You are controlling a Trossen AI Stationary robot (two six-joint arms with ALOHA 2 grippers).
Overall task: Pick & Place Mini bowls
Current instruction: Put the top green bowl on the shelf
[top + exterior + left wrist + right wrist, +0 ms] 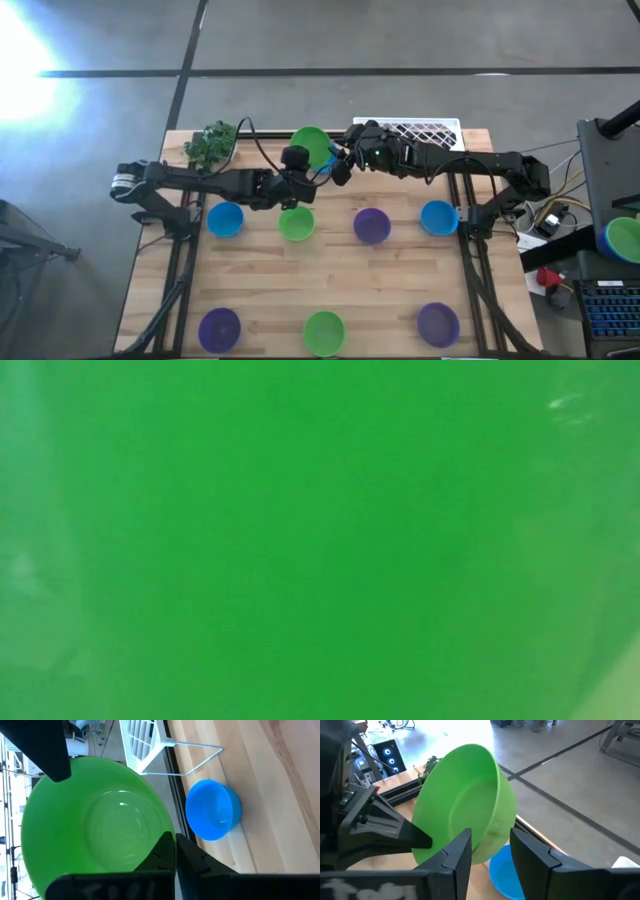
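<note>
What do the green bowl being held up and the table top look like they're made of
The green bowl looks like smooth, glossy plastic: solid colour, soft highlights inside, held by the left gripper. The table top looks like light wooden planks, with visible grain and seams.

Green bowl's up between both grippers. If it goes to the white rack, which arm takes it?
Probably right: the white rack lies under that arm, and the right gripper is at the green bowl's rim. The left gripper, shut on it, must release.
</note>
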